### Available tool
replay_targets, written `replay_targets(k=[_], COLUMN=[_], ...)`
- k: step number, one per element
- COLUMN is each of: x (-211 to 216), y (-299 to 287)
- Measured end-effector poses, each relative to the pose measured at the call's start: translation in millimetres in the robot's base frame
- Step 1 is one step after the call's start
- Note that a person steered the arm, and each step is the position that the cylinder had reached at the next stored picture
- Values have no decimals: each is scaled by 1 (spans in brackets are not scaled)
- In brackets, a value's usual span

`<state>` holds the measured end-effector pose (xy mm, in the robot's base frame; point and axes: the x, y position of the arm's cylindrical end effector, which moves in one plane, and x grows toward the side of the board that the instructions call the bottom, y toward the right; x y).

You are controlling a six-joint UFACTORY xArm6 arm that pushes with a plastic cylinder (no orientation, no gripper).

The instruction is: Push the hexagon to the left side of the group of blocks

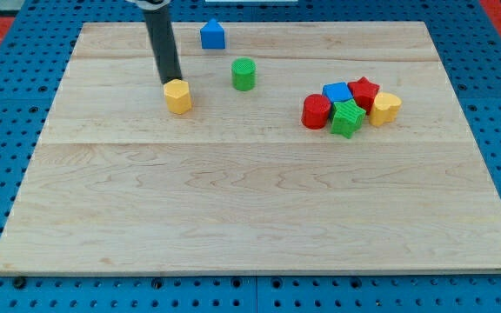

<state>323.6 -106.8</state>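
My tip (171, 83) against yellow hexagon (178, 96)

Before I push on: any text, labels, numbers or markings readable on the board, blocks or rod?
None: no words, numbers or signs show anywhere.
The board is bare wood grain.
The blocks are plain, including the yellow hexagon and the cluster at the view's right.
My tip touches the hexagon's upper left edge; the rod is unmarked.
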Motion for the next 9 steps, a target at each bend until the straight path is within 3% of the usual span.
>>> replay_targets(k=[1,2,3,5,7,8,9], x=[9,56,71,126,85,85,152], y=[21,13,-30,-21,-60,-57,16])
